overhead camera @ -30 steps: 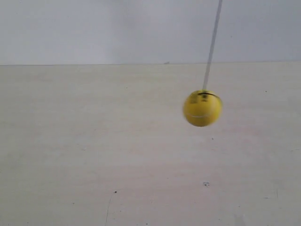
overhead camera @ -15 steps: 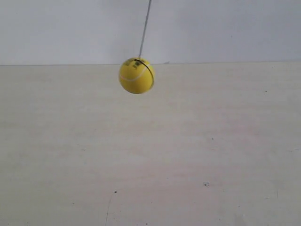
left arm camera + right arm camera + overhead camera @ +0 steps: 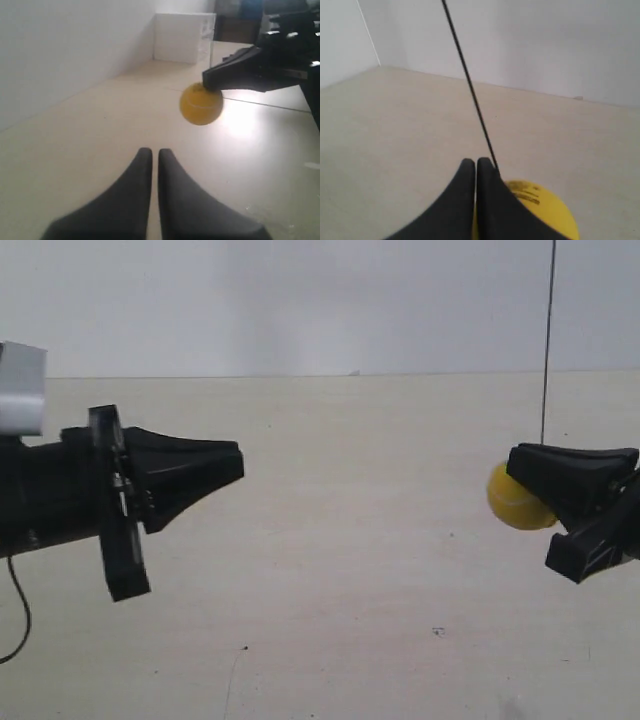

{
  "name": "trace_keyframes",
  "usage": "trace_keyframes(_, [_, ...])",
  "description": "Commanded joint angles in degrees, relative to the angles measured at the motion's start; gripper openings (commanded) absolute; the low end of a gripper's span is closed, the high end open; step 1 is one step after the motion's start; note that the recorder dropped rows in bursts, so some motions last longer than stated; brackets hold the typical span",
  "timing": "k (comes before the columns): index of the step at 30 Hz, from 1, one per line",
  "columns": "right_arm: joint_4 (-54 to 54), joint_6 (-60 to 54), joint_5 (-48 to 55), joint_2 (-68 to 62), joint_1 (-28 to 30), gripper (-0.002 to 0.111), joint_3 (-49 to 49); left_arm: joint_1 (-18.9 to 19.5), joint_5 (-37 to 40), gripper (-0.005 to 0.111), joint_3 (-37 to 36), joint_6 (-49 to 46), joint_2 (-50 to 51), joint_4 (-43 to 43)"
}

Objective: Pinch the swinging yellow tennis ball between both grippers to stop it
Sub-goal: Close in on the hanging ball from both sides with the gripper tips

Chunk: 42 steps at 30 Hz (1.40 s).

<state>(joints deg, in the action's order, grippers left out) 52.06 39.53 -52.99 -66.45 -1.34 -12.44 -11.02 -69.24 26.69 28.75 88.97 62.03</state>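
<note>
The left gripper (image 3: 238,462) reaches in level above the pale counter (image 3: 350,600), its two black jaws closed tip to tip with nothing between them. Facing it, well apart, the right gripper (image 3: 514,464) also has its jaws pressed together and empty. The ball (image 3: 510,504) hangs at the right gripper's tips, partly hidden behind them in the exterior view; I cannot tell whether they touch. It is far ahead of the left gripper's tips. The string (image 3: 547,340) rises straight up just beside the right gripper's tips.
</note>
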Motion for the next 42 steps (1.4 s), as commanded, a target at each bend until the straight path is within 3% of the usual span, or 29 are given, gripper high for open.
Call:
trace_keyframes(1, [-0.29,-5.34,-2.45,-2.19,0.22,0.000,-0.35,-5.69,-0.72,0.005,4.08,-10.43,7.65,-5.11])
trace_keyframes(7, [-0.53,-7.57,0.01,-2.19,0.22,0.000,-2.96,-10.43,-0.72,0.005,12.55,-15.52,15.61,-9.99])
trace_keyframes(12, [1.74,-6.41,0.03,-2.29,0.12,0.000,-3.36,-11.64,-0.72,0.005,16.47,-15.52,18.89,-10.41])
trace_keyframes(20, [2.55,-5.94,-0.22,-2.29,0.12,0.000,-3.36,-12.13,-0.72,0.005,16.94,-15.52,19.50,-9.87])
trace_keyframes(29, [7.50,-2.01,-2.36,-2.29,0.12,0.000,-3.36,-18.83,-0.71,0.005,16.94,-18.30,19.50,-9.79])
trace_keyframes(42, [9.83,-1.08,-0.92,-2.29,0.12,0.000,-3.36,-18.94,0.49,0.005,16.94,-18.30,19.50,-10.00])
